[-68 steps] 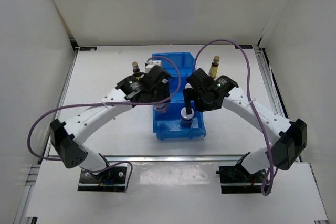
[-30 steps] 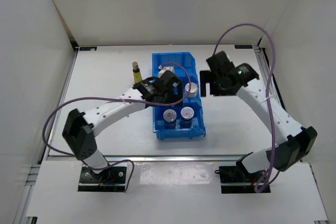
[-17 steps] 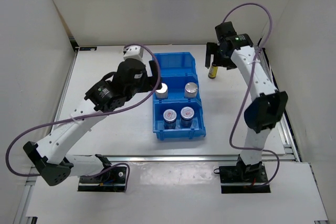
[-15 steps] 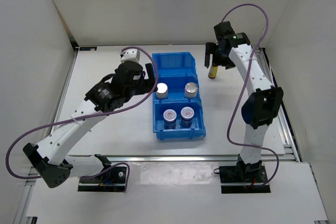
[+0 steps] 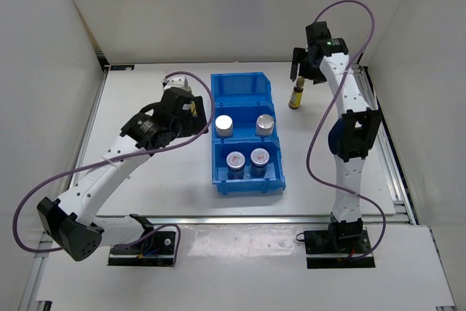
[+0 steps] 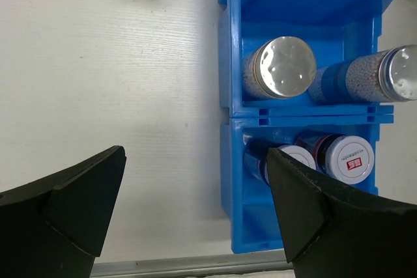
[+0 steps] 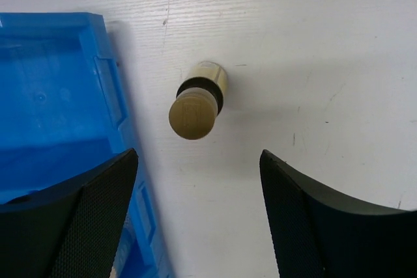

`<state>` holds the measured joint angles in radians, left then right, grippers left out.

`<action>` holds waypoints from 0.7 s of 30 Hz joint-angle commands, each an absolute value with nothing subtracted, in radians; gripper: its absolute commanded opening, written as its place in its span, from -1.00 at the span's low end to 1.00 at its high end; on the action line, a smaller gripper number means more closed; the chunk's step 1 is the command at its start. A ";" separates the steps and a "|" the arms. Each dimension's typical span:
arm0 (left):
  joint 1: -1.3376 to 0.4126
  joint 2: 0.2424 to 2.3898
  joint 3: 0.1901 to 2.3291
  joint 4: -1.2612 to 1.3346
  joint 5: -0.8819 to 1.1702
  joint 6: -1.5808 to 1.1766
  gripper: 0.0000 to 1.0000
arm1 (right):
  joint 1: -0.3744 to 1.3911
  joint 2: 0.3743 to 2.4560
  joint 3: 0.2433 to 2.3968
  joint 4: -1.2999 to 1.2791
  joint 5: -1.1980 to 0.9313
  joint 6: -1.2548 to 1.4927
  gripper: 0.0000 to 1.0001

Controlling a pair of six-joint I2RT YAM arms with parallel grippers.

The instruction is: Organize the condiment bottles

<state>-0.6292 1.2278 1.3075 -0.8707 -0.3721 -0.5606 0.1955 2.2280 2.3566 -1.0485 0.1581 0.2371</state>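
My right claw [image 5: 302, 72] hangs above a slim amber-yellow tan-capped bottle [image 5: 296, 95], which stands upright on the white table [image 5: 145, 180] just right of the large blue three-compartment plastic bin [image 5: 247, 184]. The bin's middle compartment holds two clear containers of tan granules with silver caps. The near compartment holds one short jar with a red-marked silvery lid [image 5: 235, 160] and a second short jar [image 5: 259, 156]. My left claw [image 5: 195, 116] hovers just left of the bin, and its fingers seem spread.

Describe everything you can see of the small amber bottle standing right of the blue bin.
The amber bottle is slim, with a yellowish body, a dark band at the neck and a flat, round, tan-looking cap. It stands upright on the white table, just right of the blue bin and apart from its wall. The right gripper hangs open above it, not touching it. No label can be read.
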 commanded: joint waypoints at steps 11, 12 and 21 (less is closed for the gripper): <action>-0.615 1.262 1.342 -0.894 -0.334 -0.548 1.00 | 0.193 2.292 2.398 -0.986 0.089 0.206 0.40; -0.615 1.262 1.342 -0.903 -0.334 -0.548 1.00 | 0.193 2.292 2.398 -0.977 0.098 0.206 0.36; -0.606 1.262 1.333 -0.922 -0.334 -0.548 1.00 | 0.193 2.312 2.398 -0.968 0.107 0.196 -0.03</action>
